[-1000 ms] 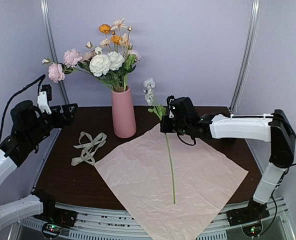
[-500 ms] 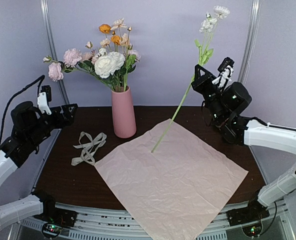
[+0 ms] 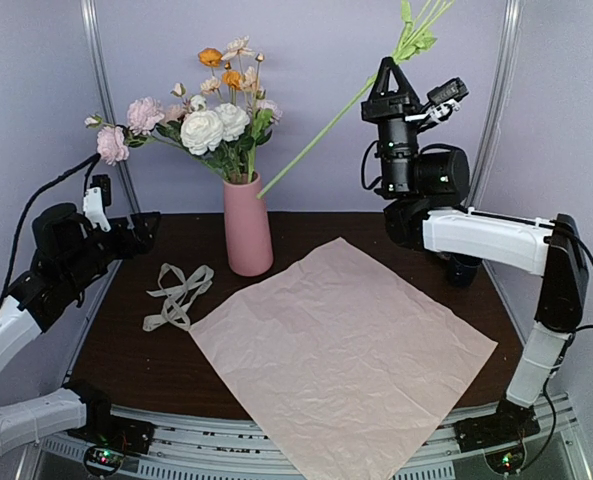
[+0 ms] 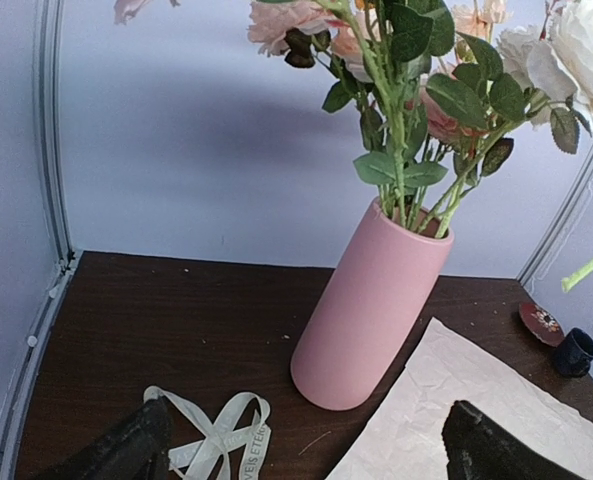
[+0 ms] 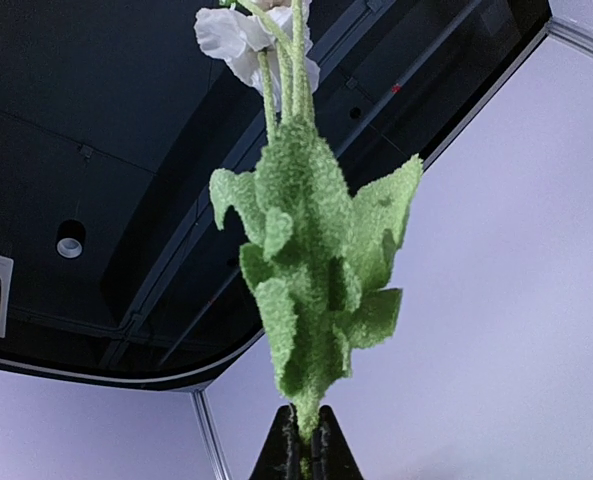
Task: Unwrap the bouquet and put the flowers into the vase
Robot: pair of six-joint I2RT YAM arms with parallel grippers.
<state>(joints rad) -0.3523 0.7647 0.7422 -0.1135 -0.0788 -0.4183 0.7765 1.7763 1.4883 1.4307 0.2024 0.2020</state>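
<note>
The pink vase [image 3: 247, 228] [image 4: 368, 305] stands at the back of the dark table and holds several pink, white and orange flowers [image 3: 204, 125] [image 4: 416, 60]. My right gripper [image 3: 388, 77] [image 5: 304, 445] is raised high and shut on the green stem of one more flower [image 3: 316, 140] [image 5: 311, 300]. That stem slants down to the left, its lower end near the vase mouth; its white bloom leaves the top external view. My left gripper [image 3: 148, 228] [image 4: 306, 450] hangs open at the left, apart from the vase. No wrapped bouquet shows: the pink paper [image 3: 341, 355] lies spread flat.
A cream ribbon [image 3: 176, 295] [image 4: 211, 440] lies loose left of the paper. In the left wrist view a small dark blue cup [image 4: 576, 352] and a round disc [image 4: 541, 320] sit at the back right. Metal frame posts [image 3: 106, 100] stand behind.
My right arm lifted the flower off the paper, swung it upright and then carried it leftward, so the stem's lower end now points at the vase. The left arm barely moved.
</note>
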